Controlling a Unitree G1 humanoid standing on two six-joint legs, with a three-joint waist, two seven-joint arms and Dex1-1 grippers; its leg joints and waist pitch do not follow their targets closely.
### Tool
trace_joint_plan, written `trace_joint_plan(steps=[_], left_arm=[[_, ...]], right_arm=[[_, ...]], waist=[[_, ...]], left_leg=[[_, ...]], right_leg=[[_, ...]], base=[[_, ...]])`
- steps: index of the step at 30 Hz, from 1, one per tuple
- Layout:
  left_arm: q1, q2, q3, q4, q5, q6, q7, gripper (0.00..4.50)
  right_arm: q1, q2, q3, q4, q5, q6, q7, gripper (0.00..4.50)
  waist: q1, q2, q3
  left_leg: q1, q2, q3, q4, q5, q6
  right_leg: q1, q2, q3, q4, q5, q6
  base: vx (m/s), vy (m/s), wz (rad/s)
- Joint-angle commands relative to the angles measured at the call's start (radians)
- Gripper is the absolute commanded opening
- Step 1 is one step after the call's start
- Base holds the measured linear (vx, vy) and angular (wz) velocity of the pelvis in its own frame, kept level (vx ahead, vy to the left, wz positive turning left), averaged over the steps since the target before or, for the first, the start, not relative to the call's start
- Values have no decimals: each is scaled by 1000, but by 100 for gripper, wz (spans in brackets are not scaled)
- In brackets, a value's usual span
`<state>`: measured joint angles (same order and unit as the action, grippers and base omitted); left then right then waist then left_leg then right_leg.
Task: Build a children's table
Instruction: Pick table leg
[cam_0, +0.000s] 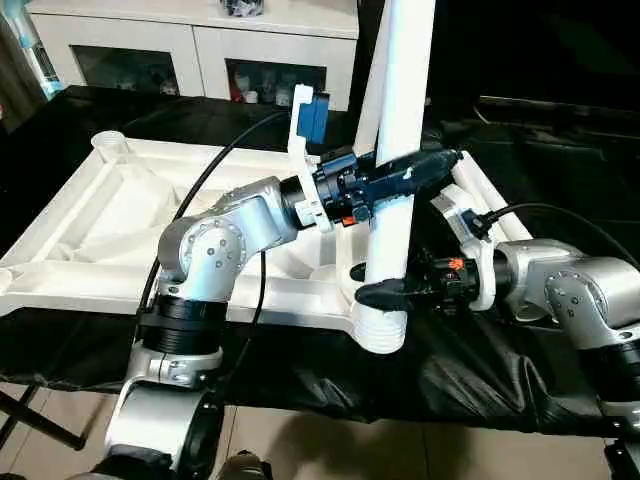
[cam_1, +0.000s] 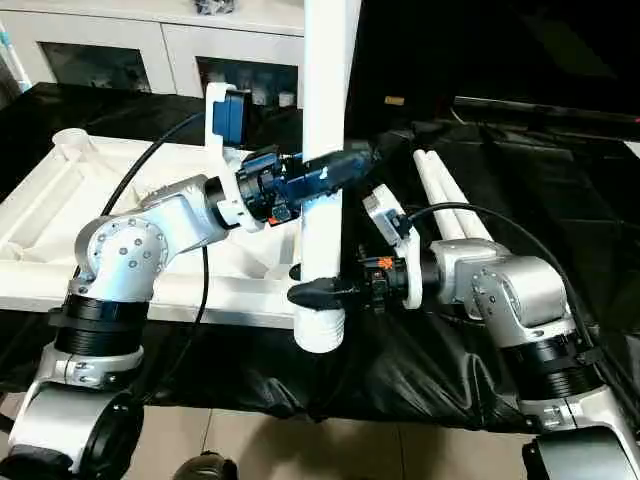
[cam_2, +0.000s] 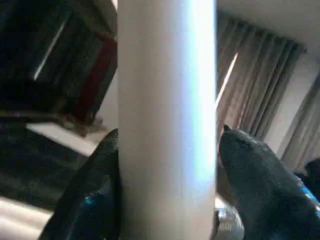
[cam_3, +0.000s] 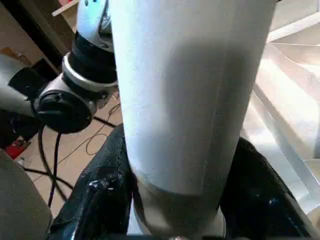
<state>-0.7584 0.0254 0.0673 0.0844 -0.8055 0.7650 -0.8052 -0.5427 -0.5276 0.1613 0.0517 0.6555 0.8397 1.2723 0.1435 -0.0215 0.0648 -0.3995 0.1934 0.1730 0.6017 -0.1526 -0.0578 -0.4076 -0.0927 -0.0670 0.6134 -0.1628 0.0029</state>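
A black cloth (cam_0: 480, 370) covers my work surface. Behind it stands a white cabinet (cam_0: 200, 40) with glass doors and clutter inside. Below me the floor (cam_0: 330, 445) is pale tile. Grey curtains (cam_2: 270, 100) hang nearby.

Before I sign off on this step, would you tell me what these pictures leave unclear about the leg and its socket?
- Upright leg: its upper end is cut off by the top edge in both eye views.
- Corner socket of the tabletop: the leg's ribbed end and the right end effector cover it, so how the two line up is unclear.
- Spare legs: partly hidden behind the right arm.
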Motion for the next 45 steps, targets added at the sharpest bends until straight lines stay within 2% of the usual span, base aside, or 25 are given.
trace_joint_plan(steps=[1,2,9,12,15,16,19,20,21,22,23,24,27,28,31,33,34,37,39,40,41,42,43,44,45], left_arm=[[-37,-7,10,-6,-16,-24,11,293],[-65,-51,78,7,-33,-100,79,293],[-71,-50,151,37,-57,-129,122,293],[-53,-24,168,44,-26,-142,154,293],[-17,13,140,51,66,-177,187,293],[0,35,118,69,152,-211,249,293],[13,61,97,91,236,-233,325,293],[65,110,51,87,390,-352,387,293],[65,110,51,87,390,-352,387,293],[87,125,42,79,423,-359,410,293],[106,139,35,71,452,-366,430,293],[134,158,25,61,488,-370,461,293],[190,153,49,24,506,-374,508,293],[258,150,57,-5,562,-416,566,293],[427,152,24,-45,714,-517,692,293],[476,153,7,-50,745,-522,723,293],[476,153,7,-50,745,-522,723,293],[498,141,-6,-57,770,-524,760,293],[492,135,-16,-55,787,-525,778,293],[478,136,-31,-46,815,-531,795,293],[458,135,-34,-34,832,-527,806,293],[451,126,-24,-29,814,-511,798,293],[448,116,-11,-28,785,-510,782,293],[448,110,-3,-29,764,-510,770,293],[439,116,2,-21,770,-497,779,293]], right_arm=[[7,-3,-20,10,-10,-7,-14,191],[16,37,-77,21,5,-32,-76,191],[53,89,-196,-9,83,-38,-161,191],[106,94,-262,-83,127,-35,-205,190],[139,103,-299,-135,135,-37,-246,189],[160,114,-305,-160,97,-69,-290,189],[182,128,-306,-183,45,-112,-351,189],[205,169,-274,-188,-117,-235,-506,189],[205,169,-274,-188,-117,-235,-506,189],[211,184,-265,-184,-166,-256,-567,189],[216,196,-257,-180,-208,-275,-621,189],[224,212,-245,-178,-262,-295,-703,189],[251,242,-227,-193,-315,-307,-793,189],[283,275,-201,-218,-377,-340,-881,189],[345,384,-209,-215,-494,-437,-1107,189],[365,398,-220,-174,-498,-441,-1118,189],[365,398,-220,-174,-498,-441,-1118,189],[392,400,-205,-139,-505,-455,-1106,189],[397,396,-182,-120,-518,-466,-1100,189],[395,387,-152,-103,-541,-483,-1092,189],[387,391,-139,-87,-551,-504,-1087,189],[383,401,-146,-82,-545,-510,-1094,189],[378,410,-150,-78,-538,-514,-1094,189],[375,414,-151,-76,-534,-515,-1094,189],[372,424,-153,-78,-520,-512,-1088,189]], waist=[[1,-11,-84],[1,-7,-84],[2,-12,-84],[3,-1,-85],[1,-6,-85],[1,5,-83],[-2,3,-83],[-2,11,-81],[-12,6,-80],[-12,6,-80],[-10,11,-82],[-16,10,-80],[-21,12,-80],[-19,17,-82],[-36,11,-78],[-41,6,-84],[-45,13,-76],[-45,8,-69],[-51,13,-68],[-48,40,-60],[-52,39,-69],[-76,42,-74],[-77,55,-72],[-103,60,-67],[-107,46,-63]], left_leg=[[23,29,-4,-63,-200,2],[22,29,-4,-63,-199,2],[25,28,-3,-63,-199,5],[25,28,-7,-65,-199,4],[25,28,-6,-67,-209,1],[26,29,-8,-70,-228,-8],[28,27,-12,-76,-252,-31],[28,31,-17,-79,-268,-51],[25,26,-16,-83,-284,-67],[25,26,-16,-83,-284,-67],[36,30,-16,-81,-299,-76],[34,24,-14,-82,-318,-75],[35,26,-14,-84,-329,-70],[35,30,-17,-84,-322,-73],[22,30,-16,-92,-316,-73],[33,27,-15,-89,-346,-65],[34,26,-13,-90,-377,-60],[40,26,-15,-91,-441,-59],[39,28,-26,-94,-466,-71],[-16,23,-80,-140,-562,-51],[-4,35,-107,-136,-606,-62],[-5,51,-158,-140,-637,-61],[0,59,-182,-150,-655,-55],[20,93,-209,-161,-683,-29],[31,91,-162,-131,-657,-1]], right_leg=[[55,-49,33,-71,-239,-191],[55,-49,33,-72,-232,-190],[54,-48,31,-73,-249,-180],[54,-48,30,-70,-238,-172],[54,-47,30,-76,-262,-148],[50,-44,31,-81,-275,-131],[51,-45,30,-83,-311,-93],[43,-50,31,-90,-338,-78],[47,-46,28,-89,-369,-61],[47,-46,28,-89,-369,-61],[37,-50,31,-91,-385,-58],[40,-46,30,-93,-403,-62],[36,-44,31,-90,-379,-77],[33,-44,33,-89,-359,-76],[35,-44,34,-88,-324,-67],[34,-39,35,-87,-355,-56],[27,-36,37,-94,-381,-54],[19,-37,35,-106,-439,-39],[21,-30,28,-107,-463,-26],[60,-28,-29,-84,-438,-35],[58,-32,-31,-77,-373,-48],[68,-28,-40,-52,-239,-112],[67,-15,-48,-39,-209,-141],[52,-2,-40,-6,-182,-166],[39,-24,-4,-38,-197,-171]], base=[[0,0,0],[0,0,0],[0,0,0],[0,0,0],[0,0,0],[0,0,0],[0,0,0],[0,0,0],[0,0,0],[0,0,0],[0,0,0],[0,0,0],[0,0,0],[0,0,0],[0,0,0],[0,0,0],[0,0,0],[0,0,0],[0,0,0],[-14,-20,33],[-14,-20,33],[2,-54,54],[-8,-95,42],[-8,-95,42],[10,-135,31]])
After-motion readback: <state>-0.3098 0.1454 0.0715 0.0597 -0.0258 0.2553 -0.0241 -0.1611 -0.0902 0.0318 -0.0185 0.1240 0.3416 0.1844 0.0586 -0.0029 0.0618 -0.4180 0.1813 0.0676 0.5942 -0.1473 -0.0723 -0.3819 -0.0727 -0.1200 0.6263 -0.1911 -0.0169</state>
